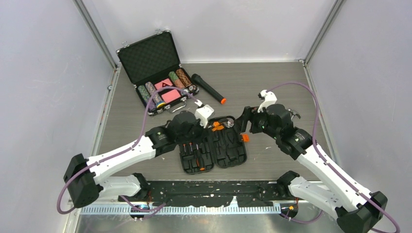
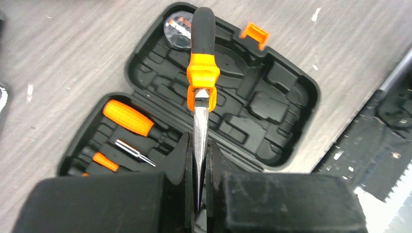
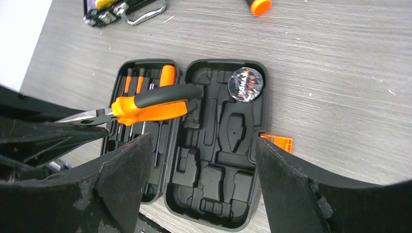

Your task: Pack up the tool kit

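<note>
The tool kit case (image 1: 228, 153) lies open on the table, its orange latch (image 3: 277, 142) on the right side. Orange-handled screwdrivers (image 2: 128, 118) fill slots in the left half, and a tape roll (image 3: 246, 83) sits in the right half's far corner. My left gripper (image 2: 198, 145) is shut on the metal nose of orange-and-black pliers (image 2: 203, 73). It holds them above the case, handles pointing away over the right half. In the right wrist view the pliers (image 3: 150, 104) hang across the hinge. My right gripper (image 3: 199, 165) stands open just right of the case, nothing between its fingers.
A metal-edged poker chip case (image 1: 155, 73) stands open at the back left. A black flashlight (image 1: 208, 88) with an orange tip lies beside it. A black perforated plate (image 1: 209, 191) runs along the near edge between the arm bases.
</note>
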### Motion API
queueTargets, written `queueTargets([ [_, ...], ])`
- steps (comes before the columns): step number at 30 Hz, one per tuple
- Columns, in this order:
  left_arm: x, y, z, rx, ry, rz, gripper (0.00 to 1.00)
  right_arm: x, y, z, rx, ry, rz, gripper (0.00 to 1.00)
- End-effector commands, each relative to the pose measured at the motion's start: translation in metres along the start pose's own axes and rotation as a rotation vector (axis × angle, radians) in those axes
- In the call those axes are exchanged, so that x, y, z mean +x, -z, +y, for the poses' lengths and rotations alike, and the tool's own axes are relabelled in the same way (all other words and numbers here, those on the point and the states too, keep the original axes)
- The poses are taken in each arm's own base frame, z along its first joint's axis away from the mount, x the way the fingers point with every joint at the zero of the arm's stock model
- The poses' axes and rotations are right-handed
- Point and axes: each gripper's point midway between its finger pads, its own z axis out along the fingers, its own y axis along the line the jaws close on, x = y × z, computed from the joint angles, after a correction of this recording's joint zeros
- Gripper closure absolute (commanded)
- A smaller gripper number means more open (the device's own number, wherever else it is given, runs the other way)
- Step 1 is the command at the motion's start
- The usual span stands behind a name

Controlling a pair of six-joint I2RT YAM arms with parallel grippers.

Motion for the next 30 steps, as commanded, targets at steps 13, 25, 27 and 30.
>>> queueTargets([
  [13,-0.023,-0.042,-0.02,-0.327,-0.294,0.165,1.0,0.077,-0.006,-0.069,0.194,-0.223,0.168,0.2],
  [25,-0.003,-0.058,-0.041,-0.339,-0.375,0.288,1.0,0.085,0.0,-0.086,0.234,-0.231,0.146,0.2],
  [27,0.001,-0.063,-0.047,-0.327,-0.373,0.308,1.0,0.087,0.0,-0.087,0.233,-0.231,0.148,0.2],
  [30,0.007,-0.071,-0.052,-0.331,-0.373,0.338,1.0,0.088,0.0,-0.086,0.227,-0.231,0.146,0.2],
])
